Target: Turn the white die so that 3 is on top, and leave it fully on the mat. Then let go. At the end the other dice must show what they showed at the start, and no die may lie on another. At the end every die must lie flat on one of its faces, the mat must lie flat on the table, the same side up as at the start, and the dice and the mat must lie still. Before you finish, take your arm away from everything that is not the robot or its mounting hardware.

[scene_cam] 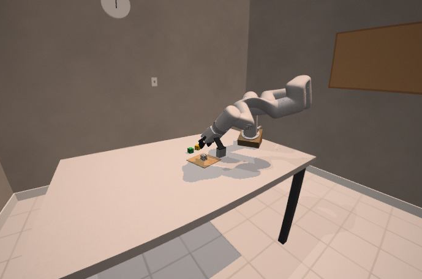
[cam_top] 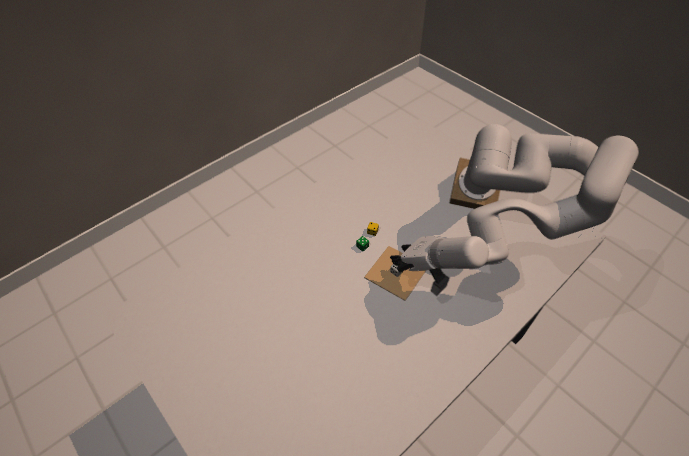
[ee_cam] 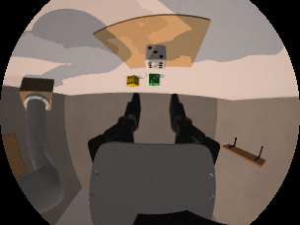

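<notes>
The white die (scene_cam: 203,156) lies flat on the tan mat (scene_cam: 201,161), well inside its edges; it also shows in the wrist view (ee_cam: 156,56) on the mat (ee_cam: 154,37). In the top view my gripper (cam_top: 396,263) hangs over the mat (cam_top: 393,276) and covers most of the die. The gripper (scene_cam: 201,143) is tilted low and stands above and behind the die without touching it. Its fingers stand partly apart with nothing between them. The green die (cam_top: 362,243) and the yellow die (cam_top: 372,228) lie on the table just beyond the mat.
The arm's base sits on a wooden block (cam_top: 474,185) at the back of the table. The table's right edge (cam_top: 517,333) runs not far from the mat. The green die (ee_cam: 154,80) and the yellow die (ee_cam: 133,81) lie side by side, apart from each other.
</notes>
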